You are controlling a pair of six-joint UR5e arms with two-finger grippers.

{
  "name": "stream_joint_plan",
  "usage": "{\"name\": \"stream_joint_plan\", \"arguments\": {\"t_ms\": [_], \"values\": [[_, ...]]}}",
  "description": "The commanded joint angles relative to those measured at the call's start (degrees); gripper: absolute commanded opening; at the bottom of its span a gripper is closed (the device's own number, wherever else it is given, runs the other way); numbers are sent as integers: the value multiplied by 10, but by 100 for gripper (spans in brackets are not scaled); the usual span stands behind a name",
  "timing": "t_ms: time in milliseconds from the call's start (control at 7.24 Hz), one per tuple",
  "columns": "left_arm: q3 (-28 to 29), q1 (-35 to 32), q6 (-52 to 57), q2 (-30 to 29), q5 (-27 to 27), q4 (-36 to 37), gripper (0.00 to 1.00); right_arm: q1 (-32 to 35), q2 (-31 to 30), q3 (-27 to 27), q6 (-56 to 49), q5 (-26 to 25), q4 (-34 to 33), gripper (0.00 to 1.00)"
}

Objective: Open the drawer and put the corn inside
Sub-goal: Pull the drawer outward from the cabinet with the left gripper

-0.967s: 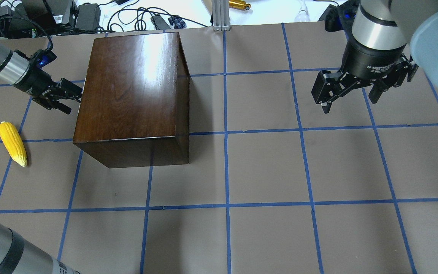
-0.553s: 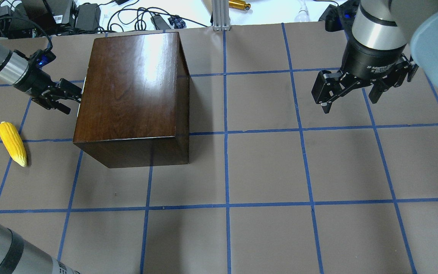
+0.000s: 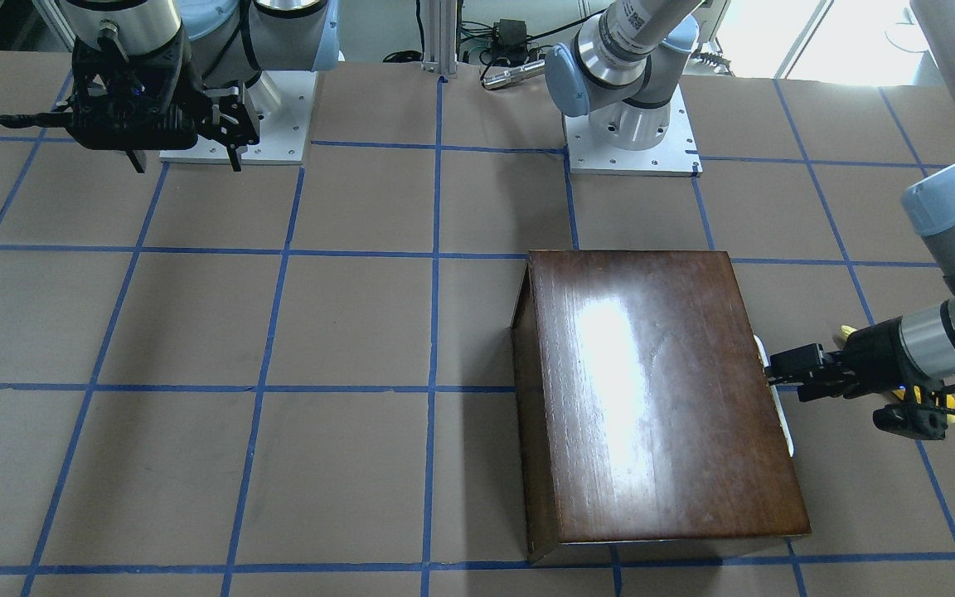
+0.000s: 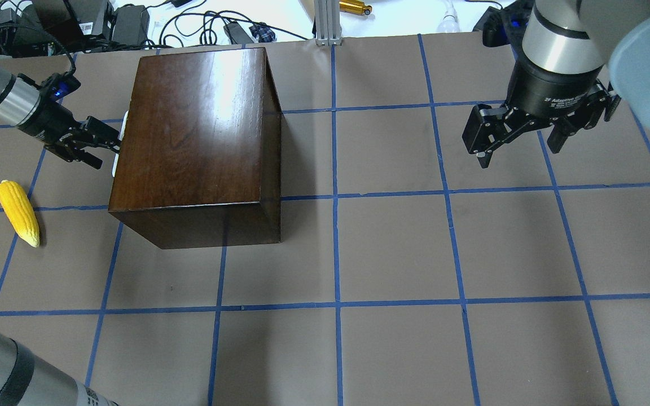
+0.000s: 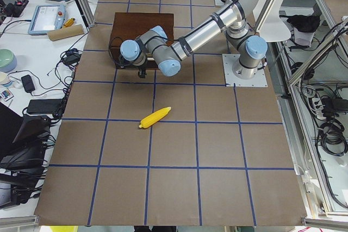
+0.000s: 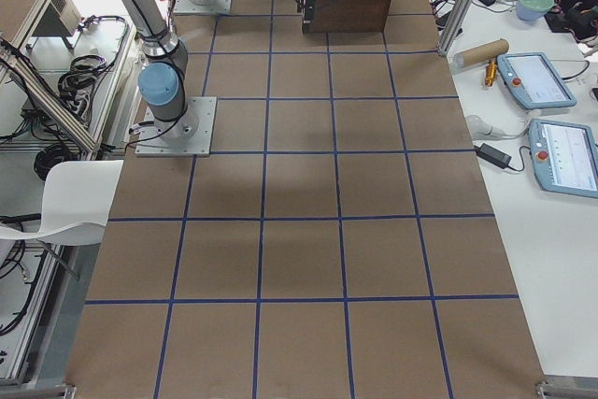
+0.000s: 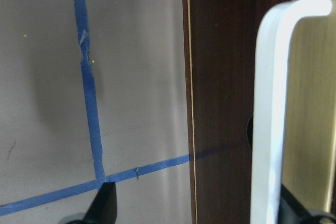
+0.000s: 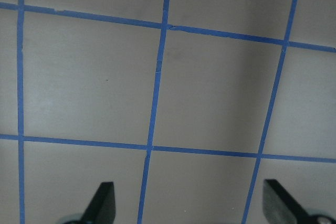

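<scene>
At the far left corner of the table (image 4: pixel 392 248), against the box's left-facing side: left gripper (image 4: pixel 108 152), pointing steeply down at a tilt. Its fingers (image 7: pixel 107 205) are apart, and the white drawer handle (image 7: pixel 268 108) stands between them, close to one finger and not clamped.

Behind the handle: drawer (image 7: pixel 223 77), dark brown front, seated in a glossy dark-brown wooden box (image 4: pixel 195 129). Whether it is drawn out at all cannot be told.
- Handling, by judgement: rigid wood that slides along one line only.
- Hold: the bar of the handle, pulled straight toward the left edge.
- Risk: the box may skid on the table if the drawer sticks.

Closer to the left edge and the near edge, apart from box and gripper: corn (image 4: pixel 17 212), yellow toy cob, lying flat, tip toward the near edge.
- Handling, by judgement: light and stiff, bumpy enough for purchase, but round and tapered, so liable to roll.
- Hold: across the thick middle, not the tip.

Over the far right corner: right gripper (image 4: pixel 518 157), raised, pointing down, jaws spread, holding nothing.
</scene>
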Motion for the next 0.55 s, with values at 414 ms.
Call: {"name": "stream_joint_plan", "arguments": {"t_ms": [414], "values": [[-9,5,-1,1,17,24,100,0,0,0,0,0,0,100]]}}
